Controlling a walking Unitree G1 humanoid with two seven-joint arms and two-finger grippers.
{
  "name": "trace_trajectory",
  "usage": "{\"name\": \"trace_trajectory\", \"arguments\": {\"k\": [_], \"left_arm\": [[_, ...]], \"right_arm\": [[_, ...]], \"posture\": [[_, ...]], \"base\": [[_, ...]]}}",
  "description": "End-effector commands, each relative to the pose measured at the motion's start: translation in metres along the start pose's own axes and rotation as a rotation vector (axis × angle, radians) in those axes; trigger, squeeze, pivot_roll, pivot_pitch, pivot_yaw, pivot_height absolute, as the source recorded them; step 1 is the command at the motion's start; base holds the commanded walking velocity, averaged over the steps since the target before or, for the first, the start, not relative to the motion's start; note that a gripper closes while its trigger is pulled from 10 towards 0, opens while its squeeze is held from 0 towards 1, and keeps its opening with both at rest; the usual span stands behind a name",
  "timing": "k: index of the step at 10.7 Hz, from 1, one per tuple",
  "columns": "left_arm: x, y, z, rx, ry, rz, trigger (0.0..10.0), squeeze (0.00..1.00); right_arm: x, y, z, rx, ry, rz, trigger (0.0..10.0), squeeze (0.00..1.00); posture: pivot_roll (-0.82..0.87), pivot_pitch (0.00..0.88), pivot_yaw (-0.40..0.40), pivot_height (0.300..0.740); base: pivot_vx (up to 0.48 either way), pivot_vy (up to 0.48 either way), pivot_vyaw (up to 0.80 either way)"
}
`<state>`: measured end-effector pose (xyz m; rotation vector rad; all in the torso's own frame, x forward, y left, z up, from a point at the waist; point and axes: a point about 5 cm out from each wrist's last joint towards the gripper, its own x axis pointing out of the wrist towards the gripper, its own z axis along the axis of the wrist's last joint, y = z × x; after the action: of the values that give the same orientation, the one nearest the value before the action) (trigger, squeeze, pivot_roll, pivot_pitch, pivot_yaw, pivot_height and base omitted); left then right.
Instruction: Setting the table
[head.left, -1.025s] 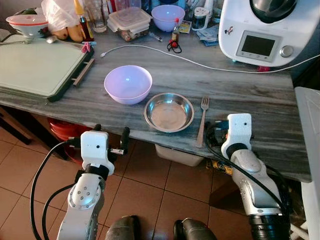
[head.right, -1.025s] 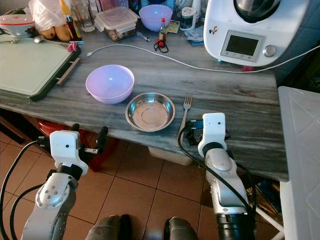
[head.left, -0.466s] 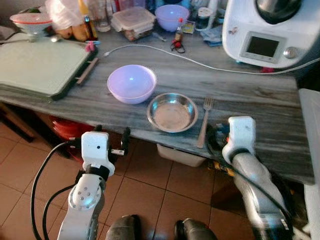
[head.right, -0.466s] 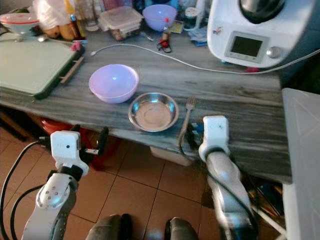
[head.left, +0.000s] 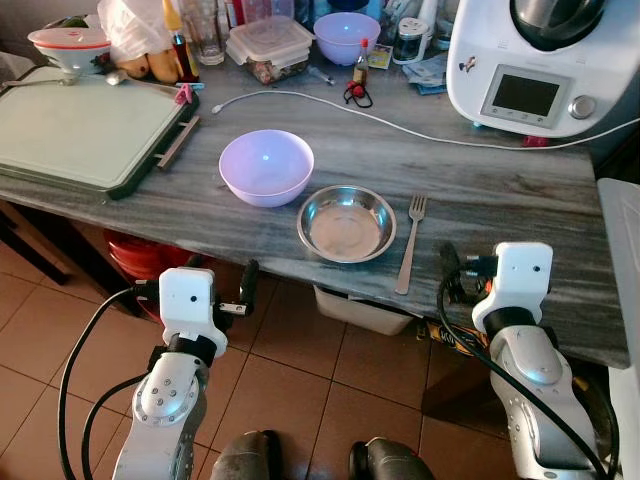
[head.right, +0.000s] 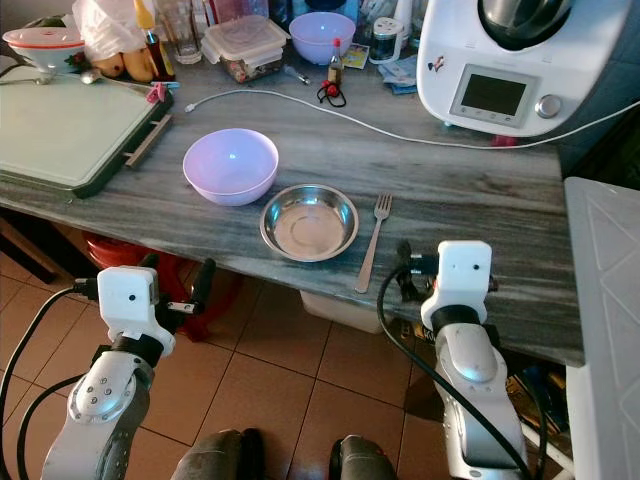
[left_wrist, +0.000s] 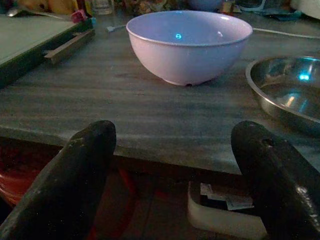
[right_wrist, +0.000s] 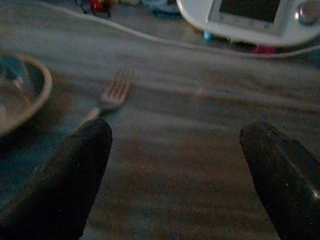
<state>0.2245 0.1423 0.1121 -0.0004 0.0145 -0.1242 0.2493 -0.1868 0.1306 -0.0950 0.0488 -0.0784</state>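
Right gripper (right_wrist: 175, 150) has shifted to the robot's right over the last second: it was just off the fork's handle end, now it hangs at the counter edge (head.left: 560, 330), clear of the handle. Left gripper (left_wrist: 170, 165) is unchanged, parked below the counter's front edge.

Fingers on both are spread wide, nothing held. Right wrist view shows bare counter between the two black fingers (right_wrist: 65, 175).

Task items: fork (head.left: 408, 243) lies flat on the grey counter, just beside the steel bowl (head.left: 346, 222) on its right, not touching. Tines point toward the back of the counter, handle end near the front edge. Lilac bowl (head.left: 266, 166) sits just behind and left of the steel bowl.

Key relation: from the right gripper the fork lies forward and to the left. Its long axis runs roughly front to back, close to parallel with the gripper's approach line. Right arm is clearly nearer; the left faces the lilac bowl.

Judgement: if the fork is next, the right gripper needs to come back left and straddle the handle across its width. It's a thin flat part on a hard surface, so slipping off is likely.
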Motion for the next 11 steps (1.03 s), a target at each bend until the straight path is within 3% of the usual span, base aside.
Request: {"name": "trace_trajectory", "arguments": {"k": [1, 4, 7, 11], "left_arm": [[0.002, 0.002, 0.003, 0.005, -0.010, 0.011, 10.0, 0.00], [0.014, 0.003, 0.007, 0.008, -0.035, 0.013, 10.0, 0.00], [0.014, 0.004, 0.003, 0.013, -0.029, 0.013, 10.0, 0.00], [0.015, 0.003, 0.004, 0.013, -0.035, 0.012, 10.0, 0.00]], "right_arm": [[0.001, 0.000, 0.012, 0.017, -0.067, -0.008, 10.0, 0.00], [0.013, 0.005, 0.016, 0.047, -0.095, -0.016, 10.0, 0.00], [0.015, 0.006, 0.014, 0.052, -0.094, -0.017, 10.0, 0.00], [0.018, 0.008, 0.013, 0.059, -0.095, -0.012, 10.0, 0.00]], "posture": [[-0.01, 0.086, 0.023, 0.740], [-0.01, 0.053, 0.027, 0.740], [-0.02, 0.043, 0.027, 0.740], [-0.02, 0.051, 0.027, 0.740]], "base": [[0.000, 0.000, 0.00], [-0.204, 0.000, 0.00], [-0.347, 0.000, -0.41], [-0.347, 0.000, 0.00]]}}
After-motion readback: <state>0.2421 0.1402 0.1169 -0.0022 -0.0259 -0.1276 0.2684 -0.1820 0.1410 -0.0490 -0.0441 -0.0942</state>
